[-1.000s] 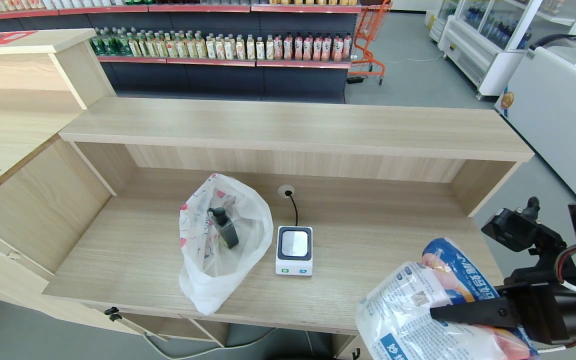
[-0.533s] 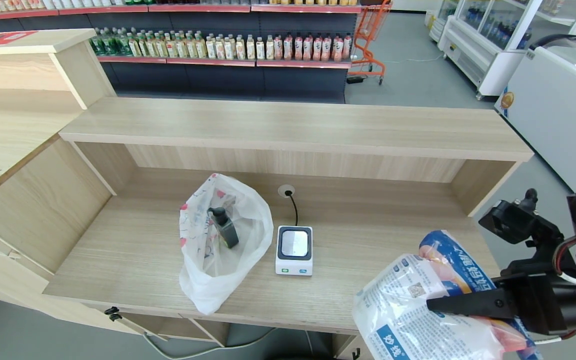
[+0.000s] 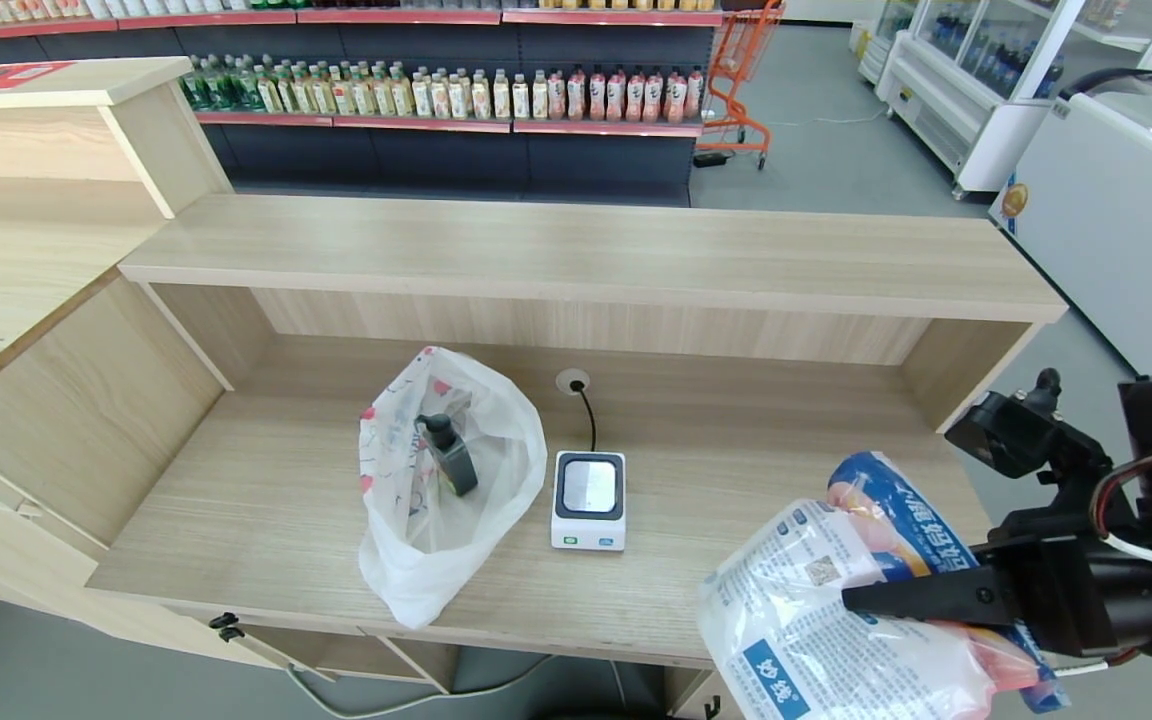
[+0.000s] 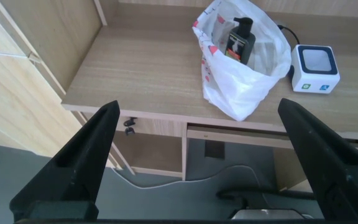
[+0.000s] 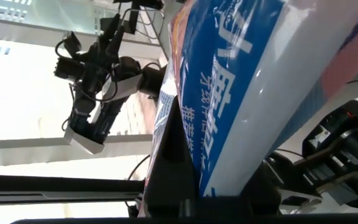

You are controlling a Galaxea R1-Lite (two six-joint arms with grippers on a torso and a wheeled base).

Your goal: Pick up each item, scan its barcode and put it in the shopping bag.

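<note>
Shop counter (image 3: 266,520): scanner (image 3: 589,487) mid-surface, shopping bag (image 3: 416,560) just beside. My right gripper (image 3: 936,612) clamps blue-white packet (image 3: 816,620) off front right corner. Left gripper (image 4: 197,109) wide, empty. Scan step, I judge: next, packet's barcode to scanner.

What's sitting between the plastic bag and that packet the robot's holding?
A white scanner on the counter, left of the packet; the head view shows it.
</note>
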